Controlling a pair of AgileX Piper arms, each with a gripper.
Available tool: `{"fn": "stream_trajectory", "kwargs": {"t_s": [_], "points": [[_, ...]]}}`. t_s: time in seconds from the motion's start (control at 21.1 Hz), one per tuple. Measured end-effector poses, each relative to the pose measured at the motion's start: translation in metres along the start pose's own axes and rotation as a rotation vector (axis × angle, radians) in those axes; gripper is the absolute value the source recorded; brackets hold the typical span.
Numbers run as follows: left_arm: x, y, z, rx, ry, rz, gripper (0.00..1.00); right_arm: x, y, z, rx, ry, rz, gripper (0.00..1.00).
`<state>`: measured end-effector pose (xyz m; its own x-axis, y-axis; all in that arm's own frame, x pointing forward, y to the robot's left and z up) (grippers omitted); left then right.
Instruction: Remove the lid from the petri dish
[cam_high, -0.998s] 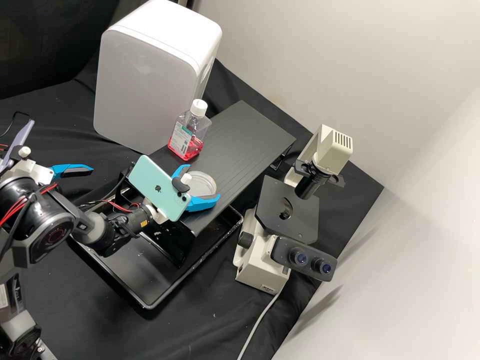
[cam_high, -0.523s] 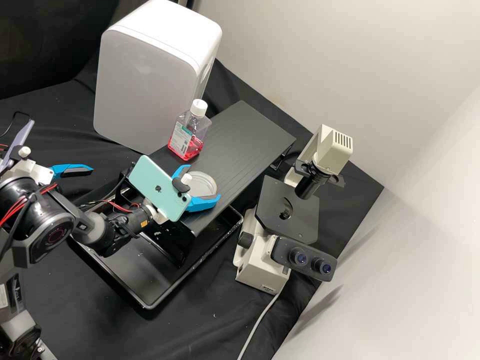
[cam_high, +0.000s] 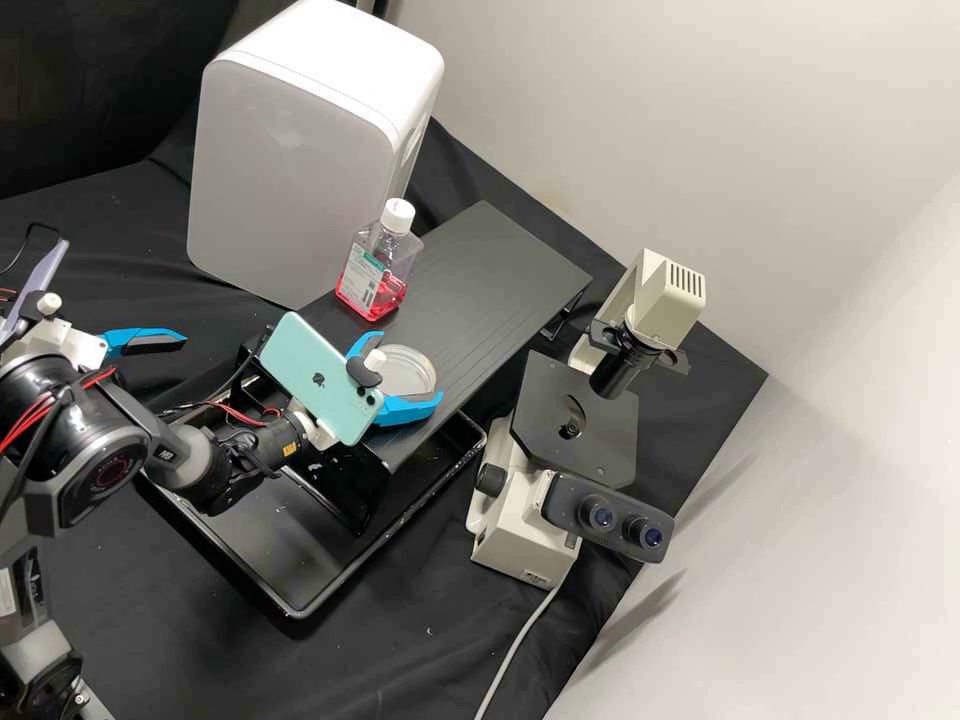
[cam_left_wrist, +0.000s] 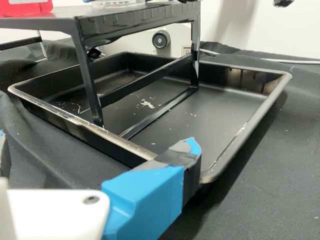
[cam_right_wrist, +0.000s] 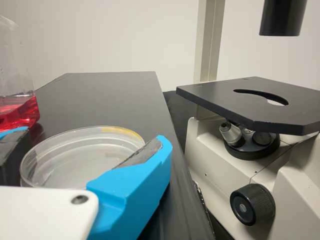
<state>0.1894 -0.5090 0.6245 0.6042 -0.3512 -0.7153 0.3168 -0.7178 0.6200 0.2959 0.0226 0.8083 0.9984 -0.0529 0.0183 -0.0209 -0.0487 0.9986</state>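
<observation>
In the high view the dish (cam_high: 402, 371) sits on the black stand (cam_high: 500, 270), its lid (cam_high: 398, 364) in place, near the stand's near end and just in front of the flask (cam_high: 378, 262). The stand's legs rest in a tray (cam_high: 300, 600) on the desk (cam_high: 450, 640), with the microscope (cam_high: 570, 470) beside it. The main risk here is a lopsided squeeze, which could skid the dish along the smooth top and over the edge into the tray. The right gripper (cam_high: 404, 368) has its jaws spread, one on each side of the dish and close to the rim.

In the left wrist view the left gripper (cam_left_wrist: 150, 200) lies low on the desk by a corner of the tray, well apart from the dish (so it poses little threat). Whether it is spread or closed I cannot tell.

In the right wrist view the dish lies between the jaws, with the flask's red liquid behind it. A second risk is that the jaws close too low, clamp base and lid together, and lift the whole dish. They are parted to about the dish's width and hold nothing. One pad (cam_right_wrist: 142, 151) is at the rim, but I cannot tell whether it touches.
</observation>
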Motion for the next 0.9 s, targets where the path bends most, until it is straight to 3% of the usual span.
{"fn": "stream_trajectory", "kwargs": {"t_s": [0.67, 0.81, 0.9], "points": [[0.0002, 0.0002, 0.0000, 0.000, 0.000, 0.001, 1.00, -0.0008, -0.0001, 0.0003, 0.000, 0.002, 0.003, 0.00], [0.0003, -0.0001, -0.0001, 0.000, 0.000, 0.000, 1.00, -0.0041, 0.0026, 0.0004, 0.012, -0.003, 0.025, 0.00], [0.0005, -0.0006, 0.0000, -0.002, -0.002, 0.001, 1.00, -0.0048, 0.0047, -0.0013, 0.012, 0.015, 0.046, 0.00]]}}
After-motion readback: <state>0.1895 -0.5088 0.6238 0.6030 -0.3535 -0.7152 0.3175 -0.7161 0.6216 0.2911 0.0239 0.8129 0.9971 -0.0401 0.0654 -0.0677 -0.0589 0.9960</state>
